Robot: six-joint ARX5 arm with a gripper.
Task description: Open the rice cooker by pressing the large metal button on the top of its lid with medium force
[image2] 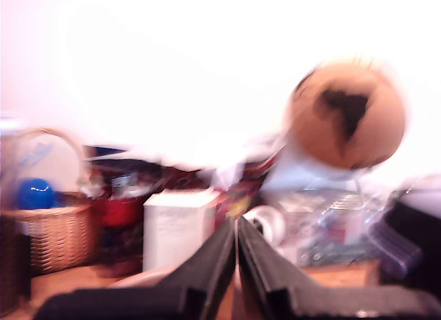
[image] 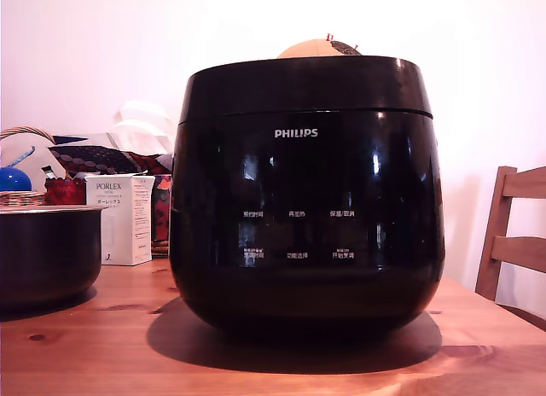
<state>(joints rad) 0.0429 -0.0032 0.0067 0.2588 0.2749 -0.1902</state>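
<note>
With its jaws pinched together, the gripper (image2: 236, 265) should come down squarely over the shut lid (image: 307, 87) of the rice cooker (image: 307, 217), pressing steadily, not jabbing.

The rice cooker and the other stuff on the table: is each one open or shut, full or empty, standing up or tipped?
rice cooker: upright on the table.
lid: shut, sitting flat.
end effector: shut, fingers together, holding nothing.
dark pot: upright; inside hidden.
white box: standing upright; flaps cannot be told.
basket: upright, a blue ball inside.
wooden chair: upright at the table's edge.
</note>
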